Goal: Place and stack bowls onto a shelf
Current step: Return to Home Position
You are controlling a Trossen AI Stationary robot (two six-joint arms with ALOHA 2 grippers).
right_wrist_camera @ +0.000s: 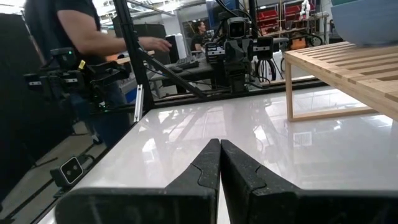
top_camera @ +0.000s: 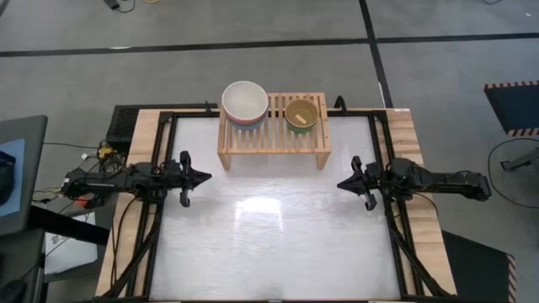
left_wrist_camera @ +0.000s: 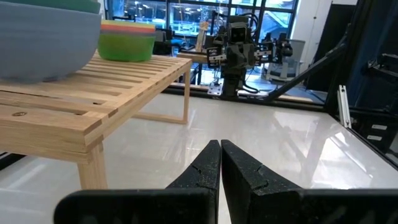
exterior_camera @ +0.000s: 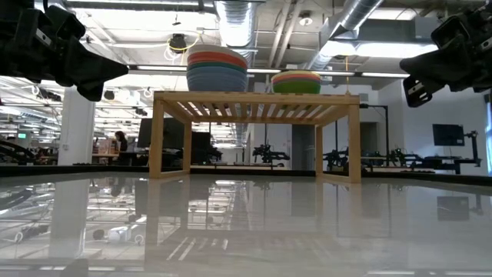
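- While my left gripper (top_camera: 205, 178), nine o'clock, and right gripper (top_camera: 343, 183), three, hang pinched together, bowls (top_camera: 301, 114) sit stacked on the shelf (top_camera: 274, 135) at twelve.
- A stray swing could topple the cream-topped stack (top_camera: 245, 102).

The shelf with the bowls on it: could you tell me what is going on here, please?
Nothing is being handled right now. The shelf holds two stacks of bowls: a large stack with a white bowl on top at its left end, and a small stack toward its right end. The left gripper and the right gripper are both shut and empty, each at its own side of the table, facing inward.
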